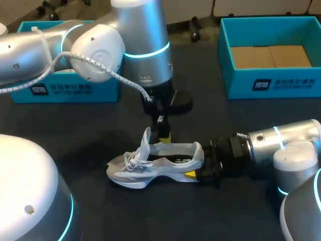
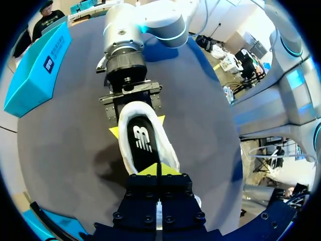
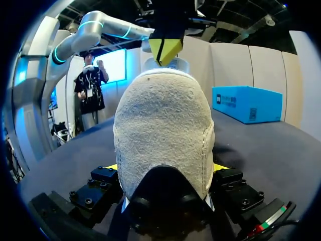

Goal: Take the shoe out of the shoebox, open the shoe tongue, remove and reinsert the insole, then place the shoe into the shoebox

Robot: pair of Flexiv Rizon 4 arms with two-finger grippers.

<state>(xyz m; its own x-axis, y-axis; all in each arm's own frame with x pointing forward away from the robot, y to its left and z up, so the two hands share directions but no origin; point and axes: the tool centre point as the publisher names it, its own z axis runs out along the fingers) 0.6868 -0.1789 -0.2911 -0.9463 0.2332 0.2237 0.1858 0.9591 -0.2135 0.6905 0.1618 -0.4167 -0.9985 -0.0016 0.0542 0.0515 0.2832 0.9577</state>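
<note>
A light grey sneaker (image 1: 155, 165) lies on its sole mid-table, toe to the left, with its tongue (image 1: 146, 138) standing up. My right gripper (image 1: 196, 168) is shut on the heel (image 3: 163, 130), a yellow tip on each side. In the left wrist view the black insole (image 2: 143, 140) with a white logo lies inside the shoe. My left gripper (image 2: 158, 169) points down at the tongue end of the opening. Its tips are shut together with nothing seen between them. They hang just above the collar (image 1: 164, 134). The open teal shoebox (image 1: 271, 80) stands at the back right.
A second teal box (image 1: 65, 91) stands at the back left, partly hidden by my left arm (image 1: 100, 45). The dark tabletop (image 1: 241, 211) shows in front of the shoe and between the two boxes.
</note>
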